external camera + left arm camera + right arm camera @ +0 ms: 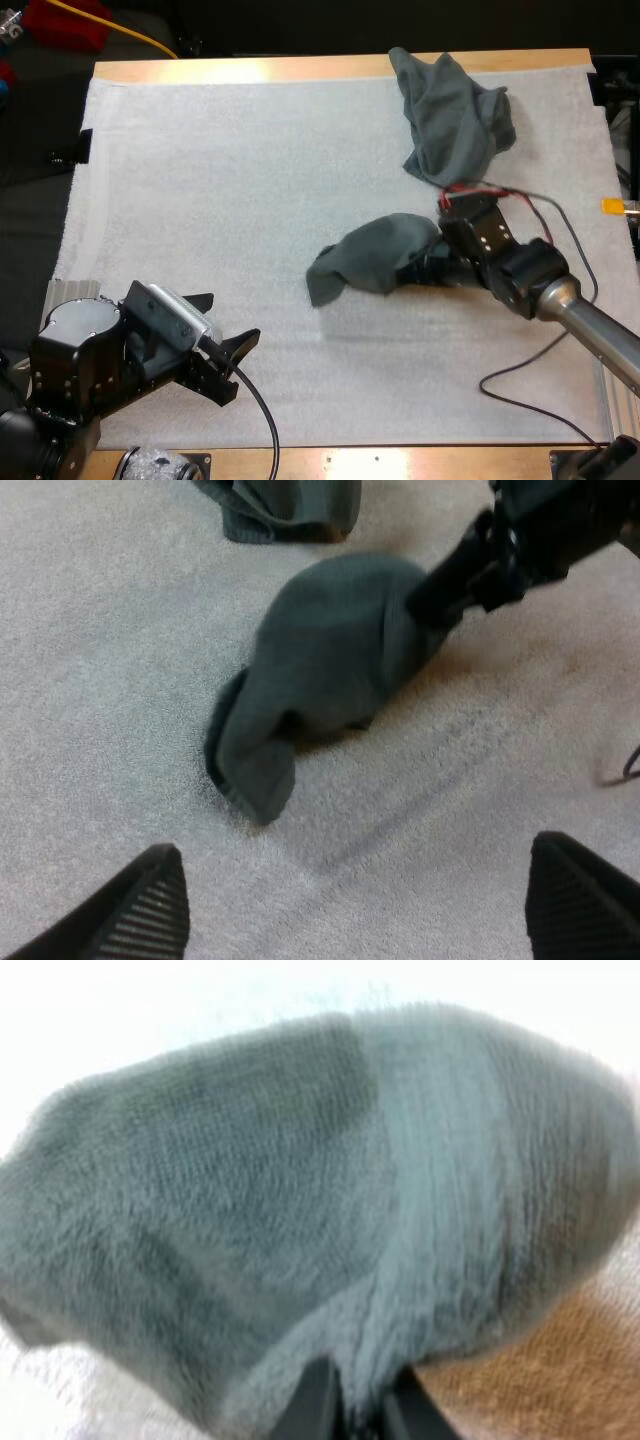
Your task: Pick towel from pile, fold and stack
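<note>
Left gripper (225, 365) near left, fingers (150, 910) wide apart, empty. Towel (375, 255) bunched mid-mat (200, 200), right gripper (425, 265) pinched shut on its right end. Spare crumpled towel (455, 120) far right. Soft, light, floppy: probably best taken by a corner or hem, not the bulk.

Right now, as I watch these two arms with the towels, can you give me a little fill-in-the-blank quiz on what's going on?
1. The right gripper is ____ on the held towel, over the middle of the white mat.
2. The left gripper is ____, with nothing between its fingers.
3. The crumpled towel lies at the mat's ____ edge, beyond the right gripper.

Missing words: shut; open; far.
</note>
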`<state>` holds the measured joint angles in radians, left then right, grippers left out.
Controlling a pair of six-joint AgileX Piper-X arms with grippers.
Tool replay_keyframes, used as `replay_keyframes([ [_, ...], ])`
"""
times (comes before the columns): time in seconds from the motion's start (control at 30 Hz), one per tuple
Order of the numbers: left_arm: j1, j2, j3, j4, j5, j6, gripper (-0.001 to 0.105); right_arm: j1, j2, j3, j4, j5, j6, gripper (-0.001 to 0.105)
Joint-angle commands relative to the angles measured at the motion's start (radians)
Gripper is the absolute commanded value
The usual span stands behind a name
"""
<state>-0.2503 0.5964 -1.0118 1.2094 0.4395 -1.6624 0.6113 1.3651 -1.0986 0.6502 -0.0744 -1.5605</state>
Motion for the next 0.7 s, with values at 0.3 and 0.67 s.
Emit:
replay_keyframes([
  [0.3,-0.003,0.000,-0.006,-0.004,0.006,-0.004,0.068,0.054,-0.007,-0.331,0.184,0.100,-0.104,0.002],
  [0.67,-0.003,0.000,-0.006,-0.004,0.006,-0.004,0.068,0.146,-0.007,-0.471,0.203,0.100,-0.112,0.002],
])
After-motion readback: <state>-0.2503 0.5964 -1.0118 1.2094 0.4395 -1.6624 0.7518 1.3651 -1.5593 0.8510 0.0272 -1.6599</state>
